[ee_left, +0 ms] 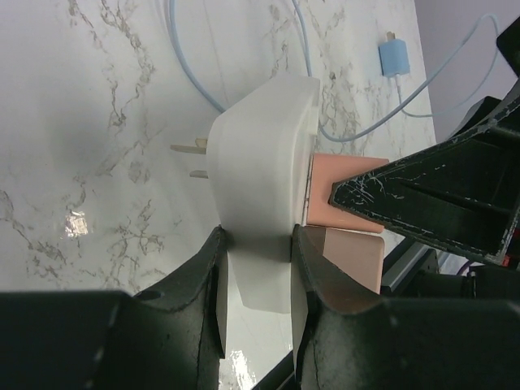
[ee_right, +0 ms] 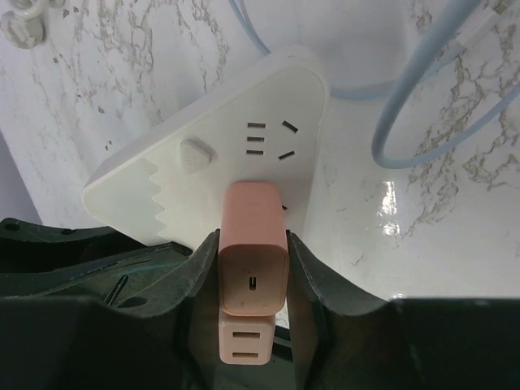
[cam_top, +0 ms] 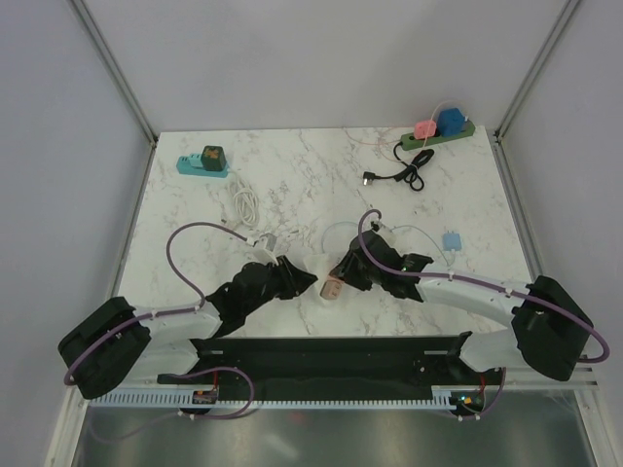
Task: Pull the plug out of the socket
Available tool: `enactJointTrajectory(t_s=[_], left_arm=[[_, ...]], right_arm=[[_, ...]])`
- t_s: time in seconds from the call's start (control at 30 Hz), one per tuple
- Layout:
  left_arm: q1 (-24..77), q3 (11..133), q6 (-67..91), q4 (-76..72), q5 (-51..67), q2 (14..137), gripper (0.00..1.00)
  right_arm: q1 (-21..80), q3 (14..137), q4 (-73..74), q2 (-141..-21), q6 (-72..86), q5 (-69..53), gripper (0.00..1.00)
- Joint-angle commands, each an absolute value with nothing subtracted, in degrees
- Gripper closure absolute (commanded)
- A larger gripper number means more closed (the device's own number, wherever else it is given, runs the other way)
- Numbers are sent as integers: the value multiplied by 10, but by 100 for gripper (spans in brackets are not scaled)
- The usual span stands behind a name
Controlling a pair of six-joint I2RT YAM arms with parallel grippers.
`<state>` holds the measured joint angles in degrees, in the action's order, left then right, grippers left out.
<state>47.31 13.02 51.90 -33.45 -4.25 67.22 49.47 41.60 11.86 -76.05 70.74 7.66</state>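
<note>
Overhead, mid-table near my bases: left gripper point(cam_top: 308, 280) and right gripper point(cam_top: 343, 282) meet nose to nose at the pink plug point(cam_top: 331, 288).
Left wrist: my fingers clamp the white socket point(ee_left: 264, 154), plug point(ee_left: 321, 185) seated against its face.
Right wrist: fingers closed on the plug body point(ee_right: 253, 215).
Both grips look set. Next, pull straight apart with the socket braced.

Two black arms point(cam_top: 243, 292) carry white forearm shells point(cam_top: 458, 292), each trailed by a purple cable point(cam_top: 180, 243). The left hand point(cam_top: 310, 282) and right hand point(cam_top: 338, 276) have scuffed black fingers point(ee_left: 390, 191).
</note>
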Motion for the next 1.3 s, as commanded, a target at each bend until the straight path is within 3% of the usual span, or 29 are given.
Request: enactJointTrajectory(t_s=[0.0,0.1,0.3,0.53,0.73,0.87,1.03,1.27], left_arm=[[477,127,497,-194,-159,696,98],[495,136,495,-187,-178,697,98],[500,136,497,-179,-186,692,98],[500,120,476,-214,-164,681,98],[500,118,475,-229,-156,684,98],[500,118,476,-229,-156,684,98],[500,115,478,-229,-155,680,98],[500,116,476,-229,-151,681,98]], right_arm=[[505,469,182,-758,648,161,100],[552,566,288,-828,628,223,100],[535,564,237,-831,623,178,100],[526,530,248,-707,586,185,100],[523,495,329,-570,540,318,100],[522,480,498,-505,633,466,100],[491,432,555,-372,702,562,100],[337,500,562,-406,579,619,100]])
